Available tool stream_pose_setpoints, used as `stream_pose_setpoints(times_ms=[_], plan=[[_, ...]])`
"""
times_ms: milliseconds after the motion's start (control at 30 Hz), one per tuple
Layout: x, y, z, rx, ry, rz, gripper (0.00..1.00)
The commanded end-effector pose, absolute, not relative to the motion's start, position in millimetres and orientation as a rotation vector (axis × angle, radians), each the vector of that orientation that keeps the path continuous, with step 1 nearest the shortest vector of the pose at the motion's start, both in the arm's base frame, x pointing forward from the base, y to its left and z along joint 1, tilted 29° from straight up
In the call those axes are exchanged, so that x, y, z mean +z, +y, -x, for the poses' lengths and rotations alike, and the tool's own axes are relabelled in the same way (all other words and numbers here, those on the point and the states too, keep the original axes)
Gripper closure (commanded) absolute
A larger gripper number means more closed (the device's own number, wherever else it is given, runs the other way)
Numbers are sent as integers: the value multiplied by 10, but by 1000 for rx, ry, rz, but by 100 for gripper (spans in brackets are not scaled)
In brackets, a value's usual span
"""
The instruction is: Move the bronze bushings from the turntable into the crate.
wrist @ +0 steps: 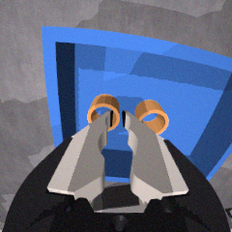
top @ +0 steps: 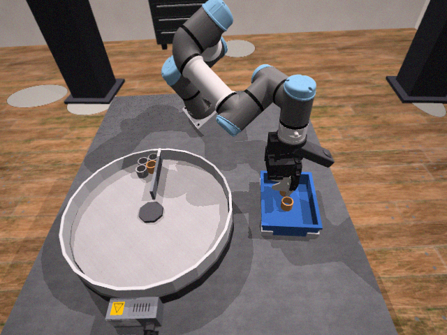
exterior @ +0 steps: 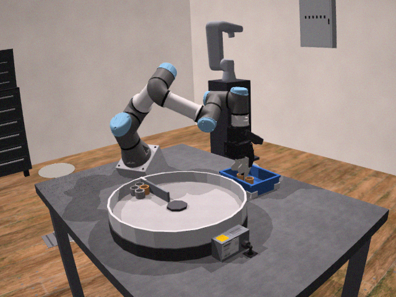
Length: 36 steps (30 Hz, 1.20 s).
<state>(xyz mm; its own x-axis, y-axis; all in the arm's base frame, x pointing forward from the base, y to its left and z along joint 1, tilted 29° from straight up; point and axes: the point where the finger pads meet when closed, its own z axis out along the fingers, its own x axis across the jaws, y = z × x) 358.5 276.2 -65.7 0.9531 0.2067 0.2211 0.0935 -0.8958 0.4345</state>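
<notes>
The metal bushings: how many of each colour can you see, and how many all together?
Orange-brown bronze bushings in the blue crate: 2
Orange-brown bronze bushing on the round pale turntable: 1
Grey steel bushings on the turntable: 3
Total: 6

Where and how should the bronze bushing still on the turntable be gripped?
Come straight down from above: the bronze bushing stands upright, its open end up. Steel bushings and the divider crowd its sides, so pinching the wall facing the hub, one fingertip in the bore and one outside, looks best, if the tip fits.
</notes>
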Motion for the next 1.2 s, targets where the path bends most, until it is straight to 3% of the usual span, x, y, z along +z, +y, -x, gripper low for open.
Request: stream_pose_setpoints(times_ms=[0, 633, 1167], plan=[[-653, 2762, -3589, 368, 216, -2675, 94], [-603, 2789, -3578, 371, 215, -2676, 94], [-182, 2980, -3437, 371, 215, -2677, 94]])
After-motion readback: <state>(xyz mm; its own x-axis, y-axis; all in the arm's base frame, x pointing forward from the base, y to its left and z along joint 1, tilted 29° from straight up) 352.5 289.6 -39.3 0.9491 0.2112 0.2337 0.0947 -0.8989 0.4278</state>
